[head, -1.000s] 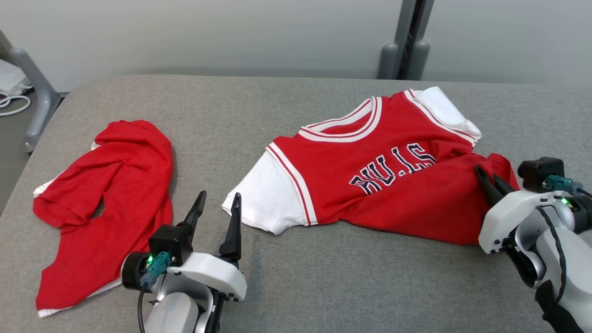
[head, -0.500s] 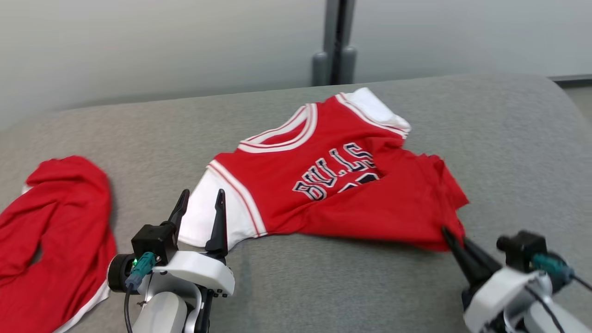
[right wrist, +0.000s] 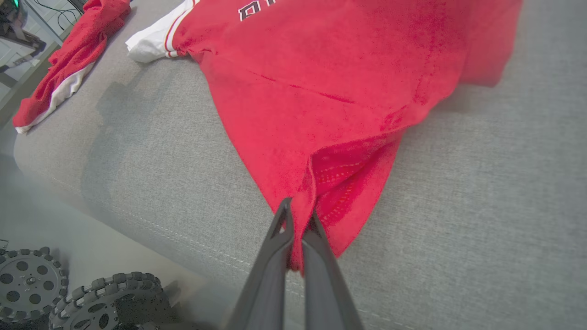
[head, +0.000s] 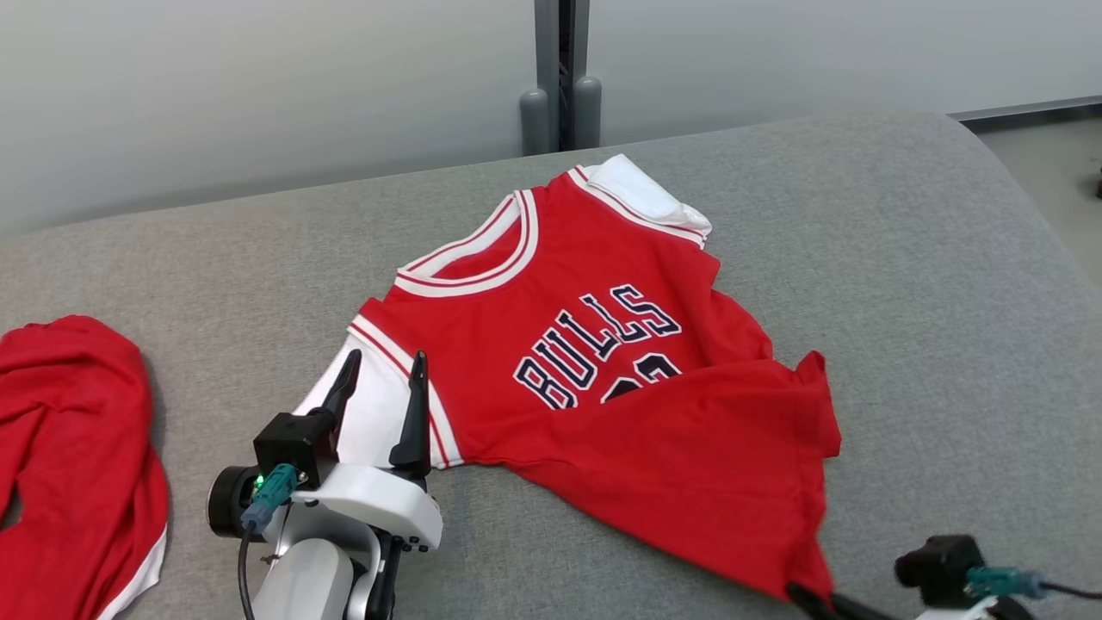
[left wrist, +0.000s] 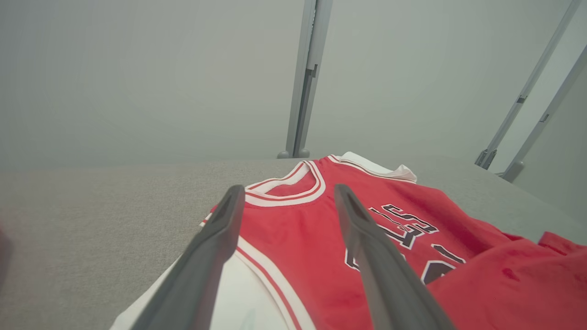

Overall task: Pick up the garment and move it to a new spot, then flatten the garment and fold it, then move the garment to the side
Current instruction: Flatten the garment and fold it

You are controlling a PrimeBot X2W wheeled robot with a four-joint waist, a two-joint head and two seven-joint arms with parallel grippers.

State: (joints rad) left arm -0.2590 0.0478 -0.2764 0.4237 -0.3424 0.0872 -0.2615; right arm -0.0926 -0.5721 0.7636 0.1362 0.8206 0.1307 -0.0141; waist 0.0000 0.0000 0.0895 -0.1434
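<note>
The garment [head: 603,379] is a red jersey with white sleeves and dark lettering, lying face up on the grey cushioned surface [head: 904,284]. My right gripper [head: 814,596] is at the bottom right of the head view, shut on the jersey's lower hem corner. The right wrist view shows the right gripper [right wrist: 300,211] pinching a fold of the red hem [right wrist: 339,183], which is lifted slightly off the cushion. My left gripper [head: 385,366] stands open beside the white sleeve [head: 370,413], holding nothing. In the left wrist view, the left gripper [left wrist: 289,190] frames the garment's collar [left wrist: 284,192] between its fingers.
A second red garment [head: 69,448] lies crumpled at the far left, also visible in the right wrist view [right wrist: 69,50]. A grey post [head: 560,77] rises behind the surface. The cushion's near edge and the robot's wheels [right wrist: 32,284] appear below my right gripper.
The head camera has turned right. My right gripper has drawn the hem toward the near edge, stretching the jersey out and uncovering more lettering. The left gripper stays open.
</note>
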